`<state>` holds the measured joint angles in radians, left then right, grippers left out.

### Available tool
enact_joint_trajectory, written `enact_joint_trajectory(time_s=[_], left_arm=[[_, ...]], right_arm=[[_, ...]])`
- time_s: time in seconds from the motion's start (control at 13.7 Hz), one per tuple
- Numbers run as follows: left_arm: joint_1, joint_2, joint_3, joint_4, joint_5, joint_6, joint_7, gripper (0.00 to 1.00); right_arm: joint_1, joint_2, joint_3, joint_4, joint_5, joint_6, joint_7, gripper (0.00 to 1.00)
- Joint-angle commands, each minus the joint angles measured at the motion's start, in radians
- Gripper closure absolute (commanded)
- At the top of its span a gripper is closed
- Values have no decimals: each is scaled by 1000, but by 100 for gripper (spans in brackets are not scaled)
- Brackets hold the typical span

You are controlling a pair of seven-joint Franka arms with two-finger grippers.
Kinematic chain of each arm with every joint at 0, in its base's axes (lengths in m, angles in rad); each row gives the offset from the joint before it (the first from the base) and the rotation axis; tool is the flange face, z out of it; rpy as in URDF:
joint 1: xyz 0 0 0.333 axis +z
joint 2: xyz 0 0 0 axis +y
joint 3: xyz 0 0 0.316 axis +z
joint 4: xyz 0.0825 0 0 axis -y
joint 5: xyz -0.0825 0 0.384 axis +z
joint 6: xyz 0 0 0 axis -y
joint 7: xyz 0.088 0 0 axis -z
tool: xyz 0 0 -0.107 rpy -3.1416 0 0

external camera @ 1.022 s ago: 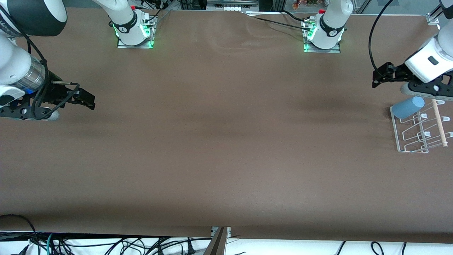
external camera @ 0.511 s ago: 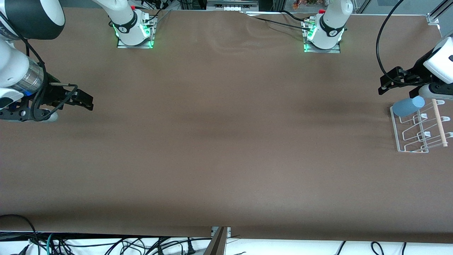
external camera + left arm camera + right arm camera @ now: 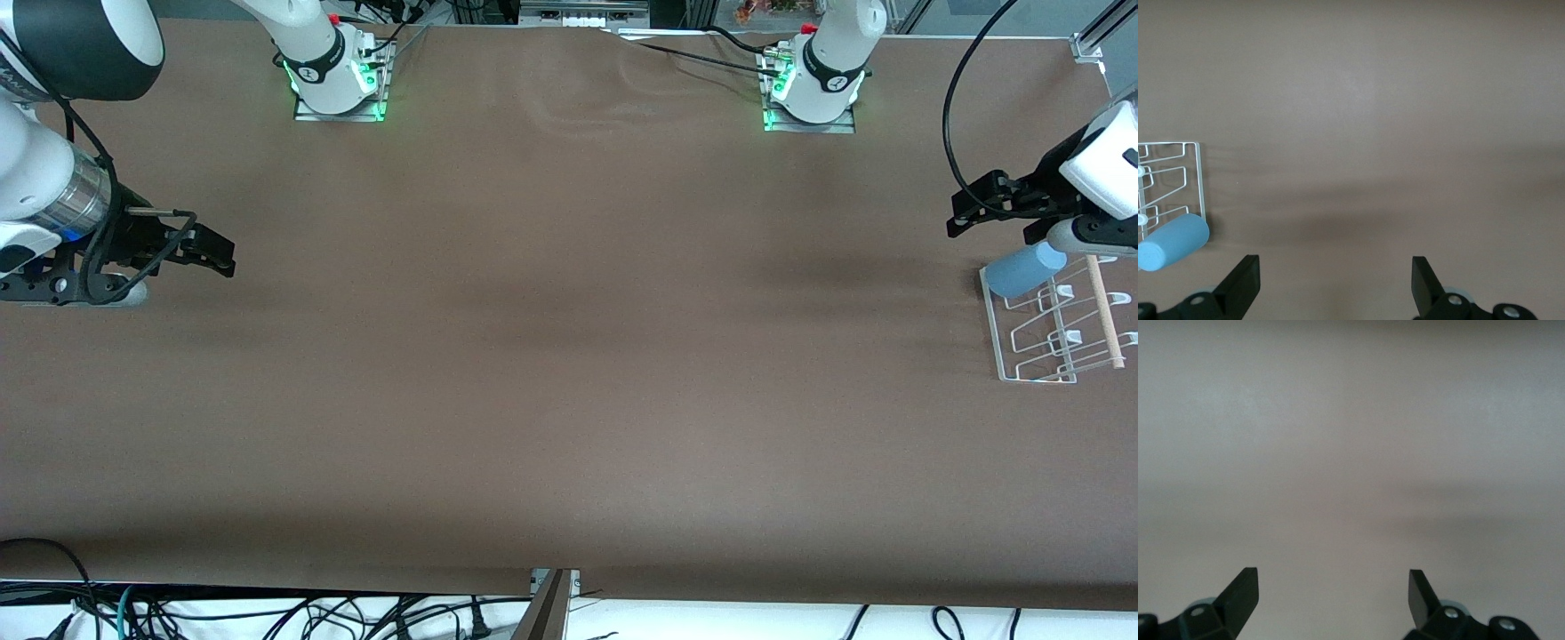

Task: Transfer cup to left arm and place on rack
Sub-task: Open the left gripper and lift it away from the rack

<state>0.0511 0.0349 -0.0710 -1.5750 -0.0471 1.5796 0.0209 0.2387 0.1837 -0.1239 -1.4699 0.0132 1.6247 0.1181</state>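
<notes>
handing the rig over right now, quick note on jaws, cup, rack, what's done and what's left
Left gripper: jaws open, empty, over the table beside the rack's end farthest from the front camera.
Right gripper: jaws open, empty, waiting at the right arm's end of the table.
Cup: lying tilted on the rack, at the left arm's end of the table, free of both grippers.
Done: cup is on the rack.
Left: apparently nothing but parking the arms; check the cup sits steady.

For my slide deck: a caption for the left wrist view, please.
Left gripper, fingers open, over bare table beside the blue cup on the rack.
</notes>
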Motion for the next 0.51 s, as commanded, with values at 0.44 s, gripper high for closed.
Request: enact_joint_trajectory(time_s=[0.44], left_arm=[[3, 54, -4, 98, -16, -62, -10, 0]], right_arm=[[-7, -9, 4, -6, 2, -2, -15, 1]])
